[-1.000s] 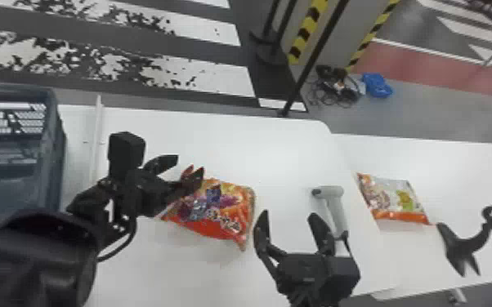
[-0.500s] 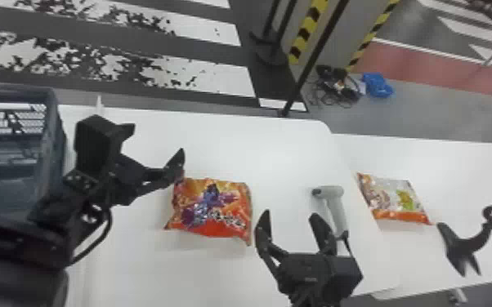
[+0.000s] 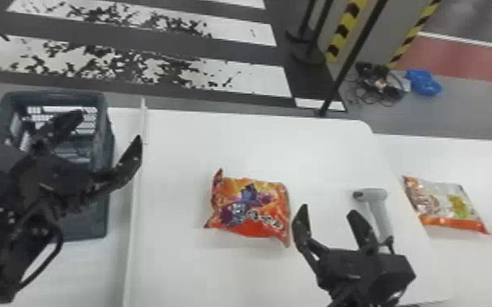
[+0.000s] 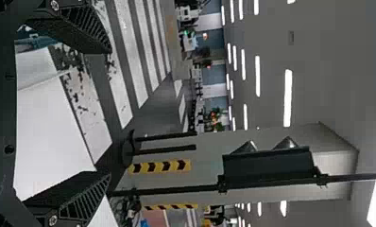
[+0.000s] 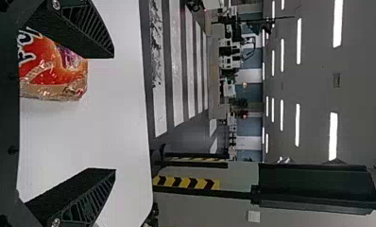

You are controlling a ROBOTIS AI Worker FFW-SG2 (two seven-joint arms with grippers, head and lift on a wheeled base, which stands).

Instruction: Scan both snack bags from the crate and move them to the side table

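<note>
On the white table (image 3: 175,269), the orange-red snack bag with purple print (image 3: 249,208) lies flat between the crate and the handheld scanner, well apart from the crate. The other snack bag, pale with an orange band (image 3: 441,204), lies on the side table (image 3: 482,171), just beside the edge where the two tables meet.

The left gripper (image 3: 110,128) is spread wide and has hold of nothing. In the head view it overlaps the blue-grey plastic crate (image 3: 103,143), one fingertip over the crate's interior and the other past its rim, near a thin white strip (image 3: 133,212) that runs along the table; its height above the crate cannot be told.

The right gripper (image 3: 329,209) also stands wide open and empty, with one finger near the orange-red bag and the other beside the grey scanner (image 3: 380,212), whose handle runs down behind that gripper. Part of the same bag shows behind one finger in the right wrist view. On the floor past the tables lie black cables (image 3: 380,90) beside a blue bundle (image 3: 423,82).
</note>
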